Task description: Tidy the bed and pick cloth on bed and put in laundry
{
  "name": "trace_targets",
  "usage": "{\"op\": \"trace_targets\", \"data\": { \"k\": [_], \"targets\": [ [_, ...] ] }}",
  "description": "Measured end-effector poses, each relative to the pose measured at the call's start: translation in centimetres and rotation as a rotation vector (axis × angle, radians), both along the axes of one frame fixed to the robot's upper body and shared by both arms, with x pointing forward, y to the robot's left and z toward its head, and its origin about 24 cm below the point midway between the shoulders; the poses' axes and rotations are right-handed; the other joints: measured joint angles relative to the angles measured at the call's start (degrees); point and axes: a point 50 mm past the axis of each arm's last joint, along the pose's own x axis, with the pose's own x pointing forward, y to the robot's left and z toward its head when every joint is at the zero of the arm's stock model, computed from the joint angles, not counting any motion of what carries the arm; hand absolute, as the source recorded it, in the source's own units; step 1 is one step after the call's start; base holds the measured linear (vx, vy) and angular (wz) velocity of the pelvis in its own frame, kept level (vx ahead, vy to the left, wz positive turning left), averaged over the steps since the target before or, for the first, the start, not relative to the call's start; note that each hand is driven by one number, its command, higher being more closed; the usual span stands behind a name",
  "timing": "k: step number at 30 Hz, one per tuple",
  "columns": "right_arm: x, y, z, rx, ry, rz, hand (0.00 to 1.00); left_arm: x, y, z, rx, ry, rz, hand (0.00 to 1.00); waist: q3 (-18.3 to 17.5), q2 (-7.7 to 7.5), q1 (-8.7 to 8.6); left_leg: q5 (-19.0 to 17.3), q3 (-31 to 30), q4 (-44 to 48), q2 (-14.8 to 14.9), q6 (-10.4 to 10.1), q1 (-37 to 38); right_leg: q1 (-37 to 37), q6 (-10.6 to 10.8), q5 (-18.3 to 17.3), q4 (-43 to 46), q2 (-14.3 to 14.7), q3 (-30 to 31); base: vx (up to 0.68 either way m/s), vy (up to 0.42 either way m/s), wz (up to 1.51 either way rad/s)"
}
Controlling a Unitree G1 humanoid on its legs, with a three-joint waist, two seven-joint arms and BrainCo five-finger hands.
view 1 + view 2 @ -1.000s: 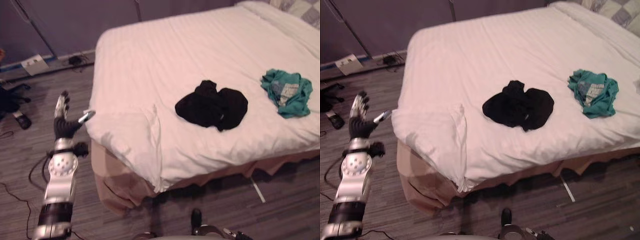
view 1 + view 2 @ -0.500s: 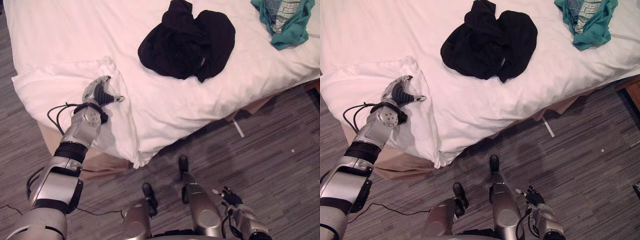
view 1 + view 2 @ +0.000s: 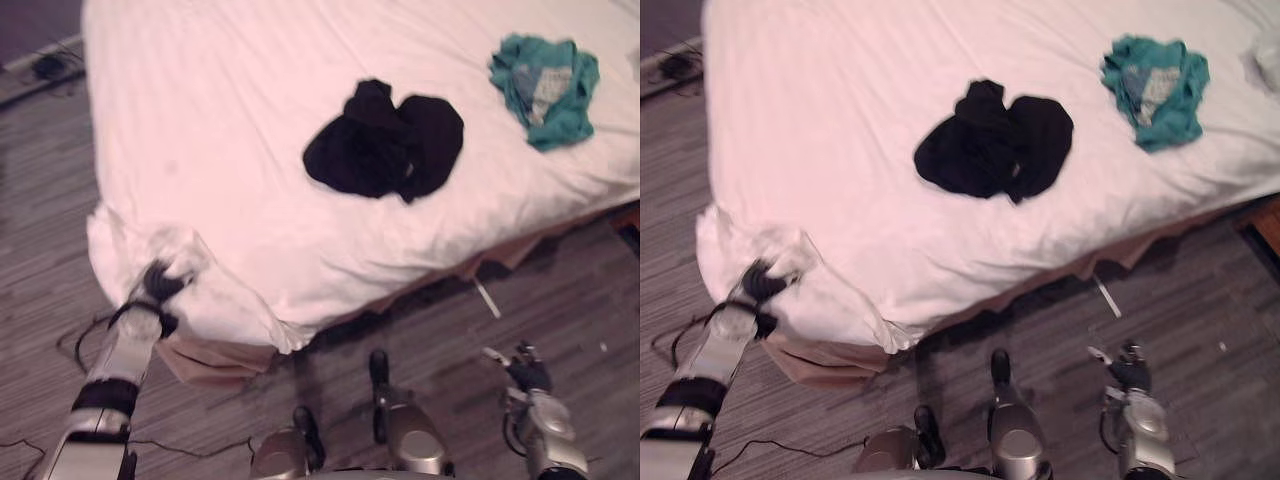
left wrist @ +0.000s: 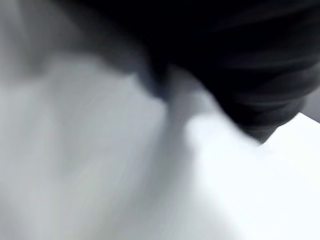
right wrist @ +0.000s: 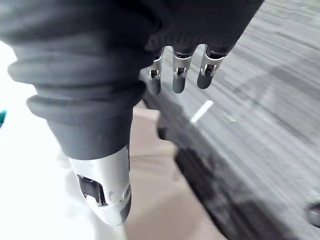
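Note:
A white duvet (image 3: 220, 150) covers the bed. On it lie a crumpled black cloth (image 3: 385, 145) near the middle and a teal cloth (image 3: 545, 88) further right. My left hand (image 3: 158, 283) is at the bed's near left corner. Its fingers are curled into the duvet corner (image 3: 178, 252), which is bunched up around them. In the left wrist view white fabric (image 4: 150, 190) lies close against the dark cover. My right hand (image 3: 525, 368) hangs low over the floor at the lower right, its fingers (image 5: 180, 75) straight and holding nothing.
A tan bed skirt (image 3: 215, 358) shows below the duvet's edge. Grey plank floor (image 3: 560, 290) runs along the bed's near side, with a short white strip (image 3: 487, 298) lying on it. A power strip with cables (image 3: 45, 68) sits on the floor at the far left.
My left hand went from open beside the bed onto the duvet corner and curled into it, bunching the cloth. The camera shifted. The cloths have not moved.

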Motion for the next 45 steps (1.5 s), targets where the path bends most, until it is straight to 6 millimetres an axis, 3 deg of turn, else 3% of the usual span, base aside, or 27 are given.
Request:
{"op": "trace_targets", "data": {
  "k": [2, 3, 4, 6, 7, 10, 13, 14, 15, 17, 20, 22, 23, 25, 26, 30, 32, 33, 35, 37, 38, 39, 41, 42, 45],
  "targets": [
    [0.9, -1.2, 2.6, -0.102, -0.087, 0.019, 0.00, -5.0, 2.0, -3.2, -0.055, 0.068, 0.224, 0.00, -3.1, -0.01, 1.33, 0.1, -0.4, -1.1, -0.2, 0.0, 1.1, 0.9, 0.6, -0.5, 0.0, -0.1, -1.0, 0.06, 0.057, 0.12],
    [1.1, -1.2, 2.8, -0.109, -0.097, 0.023, 0.00, -5.5, 2.1, -3.4, -0.058, 0.076, 0.241, 0.00, -3.4, -0.05, 1.38, 0.1, -0.5, -1.2, -0.2, 0.0, 1.2, 0.9, 0.6, -0.5, 0.0, -0.2, -1.0, 0.03, 0.063, 0.15],
    [2.0, -1.2, 4.2, -0.162, -0.150, 0.055, 0.00, -8.4, 2.6, -5.0, -0.089, 0.110, 0.357, 0.00, -4.8, -0.36, 1.95, 0.2, -1.0, -1.5, -0.5, 0.1, 1.4, 1.4, 0.7, -0.6, 0.0, -0.4, -1.5, 0.02, 0.052, 0.16],
    [3.0, -0.8, 5.8, -0.219, -0.211, 0.100, 0.00, -11.2, 2.6, -6.7, -0.131, 0.150, 0.475, 0.00, -5.8, -1.07, 2.90, 0.2, -1.6, -1.8, -0.7, 0.2, 2.1, 2.2, 0.9, -0.8, -0.1, -0.7, -1.9, -0.01, 0.064, 0.19],
    [4.4, 0.1, 7.2, -0.251, -0.266, 0.151, 0.00, -13.9, 2.5, -7.9, -0.163, 0.185, 0.561, 0.00, -6.7, -1.86, 3.41, 0.7, -2.1, -2.4, -1.1, 0.4, 2.0, 2.2, 0.9, -0.8, -0.3, -1.1, -2.6, -0.07, 0.064, 0.23],
    [7.4, 2.8, 10.7, -0.349, -0.385, 0.351, 0.00, -18.1, 1.4, -10.0, -0.282, 0.215, 0.736, 0.00, -7.6, -3.46, 4.67, 1.8, -3.5, -3.7, -2.0, 0.6, 1.9, 2.2, 0.9, -0.8, -0.3, -2.0, -3.5, -0.07, 0.045, 0.25],
    [11.4, 7.0, 14.3, -0.390, -0.510, 0.602, 0.00, -20.6, -0.4, -11.7, -0.371, 0.254, 0.810, 0.00, -7.7, -4.07, 6.05, 2.5, -4.8, -4.6, -2.6, 0.5, 1.7, 2.2, 0.9, -0.7, -0.3, -2.6, -4.6, -0.06, 0.024, 0.22],
    [12.8, 8.9, 15.8, -0.393, -0.550, 0.707, 1.00, -20.8, -1.2, -12.2, -0.395, 0.251, 0.806, 0.00, -7.8, -4.12, 6.65, 2.7, -5.0, -4.6, -2.6, 0.4, 1.6, 2.3, 0.9, -0.7, -0.3, -2.7, -4.8, -0.06, 0.014, 0.12],
    [13.5, 10.0, 16.6, -0.392, -0.571, 0.766, 1.00, -20.8, -1.7, -12.4, -0.407, 0.248, 0.802, 0.00, -7.7, -4.07, 7.08, 2.8, -5.3, -4.6, -2.7, 0.4, 1.4, 2.2, 0.9, -0.7, -0.3, -2.8, -5.0, -0.05, 0.002, 0.21],
    [15.6, 14.2, 19.3, -0.377, -0.629, 0.991, 1.00, -20.4, -3.2, -13.1, -0.456, 0.247, 0.767, 0.00, -7.6, -4.05, 8.22, 3.4, -6.7, -4.2, -2.7, 0.5, -0.1, 1.7, 0.7, -0.6, -0.3, -2.9, -6.1, -0.05, -0.007, 0.30],
    [16.5, 18.3, 22.4, -0.388, -0.699, 1.171, 1.00, -18.5, -4.3, -13.4, -0.488, 0.232, 0.707, 0.00, -5.5, -4.11, 9.71, 3.6, -7.8, -3.1, -2.6, 0.4, -2.3, 0.5, 0.2, -0.2, -0.1, -3.0, -7.0, -0.06, -0.012, 0.21],
    [16.4, 21.9, 25.1, -0.416, -0.786, 1.296, 1.00, -15.6, -5.2, -13.2, -0.509, 0.194, 0.626, 0.00, -1.9, -4.07, 10.69, 3.6, -8.3, -0.7, -2.6, 0.4, -5.9, -1.7, -0.1, 0.7, -0.1, -3.2, -7.5, -0.13, -0.010, 0.20],
    [16.1, 24.4, 26.6, -0.430, -0.832, 1.371, 1.00, -13.1, -5.7, -12.8, -0.519, 0.154, 0.567, 0.00, 1.3, -3.82, 10.72, 3.6, -9.0, 1.3, -2.7, 0.4, -9.2, -3.8, -0.4, 1.5, 0.0, -3.4, -8.0, -0.14, 0.002, 0.23],
    [15.7, 26.5, 27.5, -0.438, -0.853, 1.436, 1.00, -10.5, -6.4, -12.2, -0.525, 0.112, 0.506, 0.00, 4.7, -3.32, 10.76, 3.9, -9.5, 3.0, -2.7, 0.7, -11.7, -5.9, -0.6, 1.9, 0.7, -3.6, -8.5, -0.12, 0.021, 0.19],
    [15.4, 28.2, 27.7, -0.442, -0.838, 1.489, 1.00, -8.0, -7.3, -11.5, -0.531, 0.071, 0.443, 0.00, 8.0, -2.64, 10.68, 4.2, -10.0, 4.5, -2.8, 0.7, -13.7, -7.9, -0.6, 1.8, 2.4, -4.0, -8.8, -0.09, 0.033, 0.12],
    [14.9, 30.6, 26.5, -0.400, -0.772, 1.547, 1.00, -4.0, -8.9, -10.0, -0.520, 0.014, 0.338, 0.00, 9.4, -1.93, 10.93, 4.4, -10.8, 6.8, -3.3, 0.9, -20.0, -14.0, -0.9, 1.6, 5.1, -4.8, -9.2, -0.08, 0.056, 0.16],
    [15.0, 31.4, 25.7, -0.379, -0.726, 1.542, 1.00, -0.3, -10.6, -8.3, -0.490, -0.029, 0.222, 0.00, 9.8, -1.21, 12.04, 4.5, -11.2, 9.2, -4.0, 1.1, -25.4, -20.2, -1.4, 0.2, 9.9, -6.0, -9.2, -0.08, 0.058, 0.16],
    [15.2, 31.5, 25.4, -0.370, -0.707, 1.542, 1.00, 0.4, -11.1, -7.9, -0.482, -0.037, 0.197, 0.00, 9.9, -1.03, 12.10, 4.6, -11.4, 9.9, -4.1, 1.2, -26.7, -21.5, -1.3, -0.3, 11.2, -6.3, -9.3, -0.10, 0.031, 0.27],
    [16.3, 32.2, 22.3, -0.312, -0.550, 1.521, 1.00, 3.2, -13.0, -6.3, -0.472, -0.061, 0.117, 0.00, 10.4, -0.31, 12.10, 4.5, -12.7, 12.9, -4.6, 1.5, -32.1, -27.2, -1.6, -2.3, 16.8, -7.6, -10.0, -0.12, 0.008, 0.36],
    [16.6, 32.4, 20.5, -0.281, -0.469, 1.512, 1.00, 3.9, -13.7, -6.0, -0.485, -0.068, 0.106, 0.00, 10.5, -0.21, 12.27, 4.2, -12.8, 14.0, -4.6, 1.8, -34.3, -29.7, -1.7, -3.1, 19.1, -8.2, -10.1, -0.09, 0.010, 0.20],
    [16.7, 32.4, 18.3, -0.247, -0.386, 1.493, 1.00, 4.3, -14.7, -5.9, -0.498, -0.067, 0.100, 0.00, 10.9, 0.24, 12.23, 4.0, -12.9, 15.0, -4.7, 2.1, -35.9, -31.7, -1.6, -4.1, 21.4, -9.0, -10.1, -0.09, 0.000, 0.16],
    [16.8, 32.3, 17.4, -0.234, -0.351, 1.484, 1.00, 4.3, -15.1, -6.0, -0.502, -0.065, 0.096, 0.00, 11.0, 0.47, 12.24, 4.0, -12.9, 15.3, -4.7, 2.2, -36.5, -32.4, -1.6, -4.4, 22.1, -9.2, -10.1, -0.10, -0.007, 0.20],
    [17.4, 31.1, 13.6, -0.189, -0.191, 1.427, 1.00, 4.4, -16.5, -6.1, -0.534, -0.063, 0.081, 0.00, 11.5, 1.31, 12.18, 3.8, -11.5, 15.8, -4.2, 2.6, -38.6, -34.9, -1.4, -5.3, 24.0, -10.3, -10.1, -0.06, -0.004, 0.16],
    [17.6, 30.7, 12.8, -0.184, -0.151, 1.408, 1.00, 4.4, -16.8, -6.1, -0.542, -0.063, 0.080, 0.00, 11.5, 1.39, 12.12, 3.9, -10.6, 15.7, -3.8, 2.5, -39.0, -35.3, -1.5, -5.4, 24.2, -10.4, -10.2, -0.03, -0.033, 0.14],
    [18.5, 26.6, 8.6, -0.182, 0.054, 1.242, 1.00, 4.4, -18.4, -6.2, -0.590, -0.074, 0.063, 0.00, 11.8, 1.94, 12.23, 4.8, -9.0, 15.3, -2.9, 2.2, -39.4, -36.2, -1.9, -5.7, 25.1, -10.8, -10.7, 0.00, -0.042, 0.11]
  ]
}}
